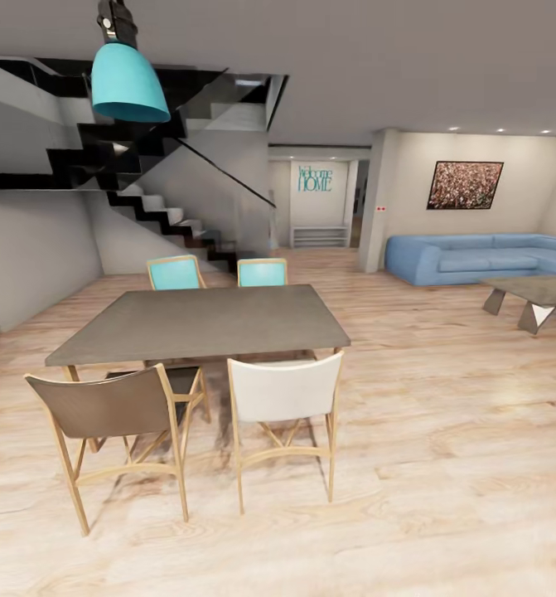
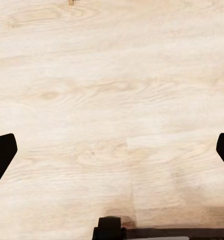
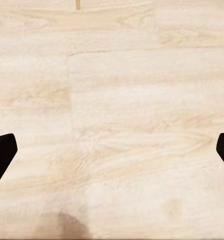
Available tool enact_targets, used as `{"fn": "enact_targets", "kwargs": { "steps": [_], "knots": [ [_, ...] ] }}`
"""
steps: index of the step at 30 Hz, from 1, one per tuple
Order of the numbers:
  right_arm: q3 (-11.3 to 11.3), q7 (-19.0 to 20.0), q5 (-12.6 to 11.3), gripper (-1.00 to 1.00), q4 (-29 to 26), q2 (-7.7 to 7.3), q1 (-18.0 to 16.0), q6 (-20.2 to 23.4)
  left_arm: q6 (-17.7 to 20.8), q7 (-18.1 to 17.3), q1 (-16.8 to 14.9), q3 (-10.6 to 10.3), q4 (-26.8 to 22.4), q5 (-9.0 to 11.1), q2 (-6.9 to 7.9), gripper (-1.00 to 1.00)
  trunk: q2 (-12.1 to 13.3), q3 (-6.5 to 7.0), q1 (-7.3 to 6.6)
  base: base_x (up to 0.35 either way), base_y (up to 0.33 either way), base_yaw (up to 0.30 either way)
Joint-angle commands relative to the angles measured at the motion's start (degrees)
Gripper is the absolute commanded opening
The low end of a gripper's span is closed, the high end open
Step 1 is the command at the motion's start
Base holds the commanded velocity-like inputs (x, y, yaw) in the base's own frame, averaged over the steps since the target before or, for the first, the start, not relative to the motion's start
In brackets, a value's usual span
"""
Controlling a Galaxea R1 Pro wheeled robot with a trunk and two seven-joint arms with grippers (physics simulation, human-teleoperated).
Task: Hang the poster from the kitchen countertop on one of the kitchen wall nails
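— What is seen from the head view, largest first?

— A pale wood floor (image 1: 443, 464) is spread across the room. On it a dark grey dining table (image 1: 203, 322) is set, with four chairs drawn up: a brown-backed chair (image 1: 116, 406) and a white-backed chair (image 1: 284, 390) on the near side, and two turquoise chairs (image 1: 218, 272) on the far side. A black staircase (image 1: 157, 207) is seen rising behind the table, and a blue sofa (image 1: 476, 257) is placed against the far wall at the right, with a low grey coffee table (image 1: 533, 294) in front of it.

— And the smaller things?

— A turquoise hanging lamp (image 1: 128, 79) is seen above the table. A wide reddish speckled painting (image 1: 465, 184) is hung over the sofa (this is not the film poster), and "welcome HOME" lettering (image 1: 315, 178) is fixed to the far wall.

— Where are the poster and the kitchen worktop?

— Neither can be placed from these views.

— How are the hands held?

— The left gripper (image 2: 112, 155) is spread wide over bare floor, its two dark fingertips (image 2: 1, 152) parted to opposite edges, and nothing is held between them. The right gripper (image 3: 112, 155) is spread the same way over the floor, with dark fingertips (image 3: 1, 152) well apart and nothing grasped.
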Motion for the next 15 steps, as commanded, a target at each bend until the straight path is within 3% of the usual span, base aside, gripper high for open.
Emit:
{"fn": "enact_targets", "kwargs": {
  "steps": [1, 9, 15],
  "knots": [
    [0.0, 0.0, 0.0, 1.00, 0.1, -0.01, 0.0, -0.2, 0.0, 0.0, 0.0, 0.0, -0.1, 0.0, 0.00, 1.00, 0.0, 0.00, 0.00, 0.000, 0.000, -0.221],
    [0.0, 0.0, 0.0, 1.00, 0.1, -0.03, 0.0, -0.2, 0.0, -0.1, 0.0, 0.0, 0.0, -0.1, 0.00, 1.00, 0.0, 0.36, 0.00, -0.004, 0.000, -0.252],
    [0.0, 0.0, 0.0, 1.00, 0.1, -0.03, 0.0, -0.2, 0.0, -0.1, 0.0, 0.0, 2.2, 0.0, 0.00, 1.00, 0.0, 0.62, 0.00, -0.180, 0.063, -0.227]
  ]
}}
